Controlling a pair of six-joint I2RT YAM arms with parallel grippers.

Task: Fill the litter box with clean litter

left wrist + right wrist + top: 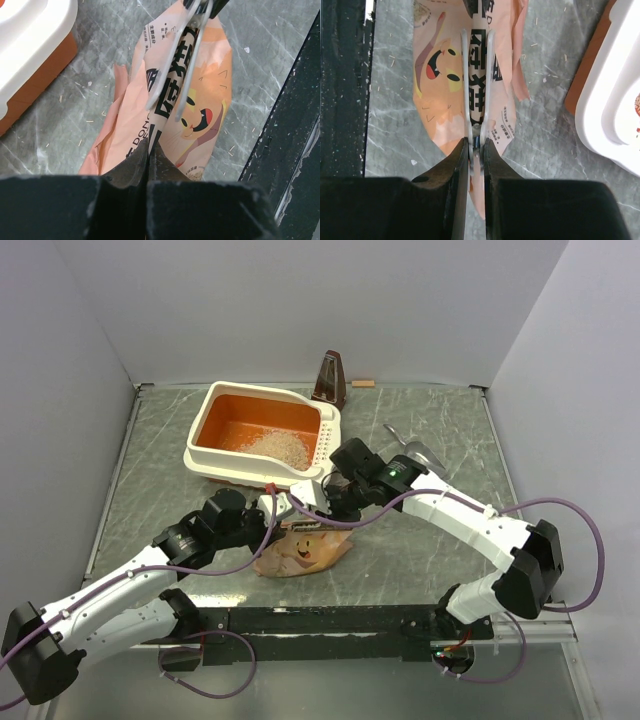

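The litter box [327, 435] stands at the back centre, cream-white with an orange inside, and holds a heap of pale clean litter [279, 445]. A tan printed bag [305, 551] lies on the table in front of it. My left gripper [271, 511] is shut on a raised fold of the bag [205, 100], seen at the fingers in the left wrist view [148, 146]. My right gripper [326, 502] is shut on a metal clip [465, 75] whose two prongs straddle the bag's fold [435, 100]. The clip also shows in the left wrist view [182, 65].
A brown metronome-like object [330, 378] and a small wooden piece [362, 383] stand behind the box. A silver scoop [415, 449] lies to its right. The box's white rim shows in both wrist views [30, 35] [615, 100]. The black base rail [330, 621] runs along the near edge.
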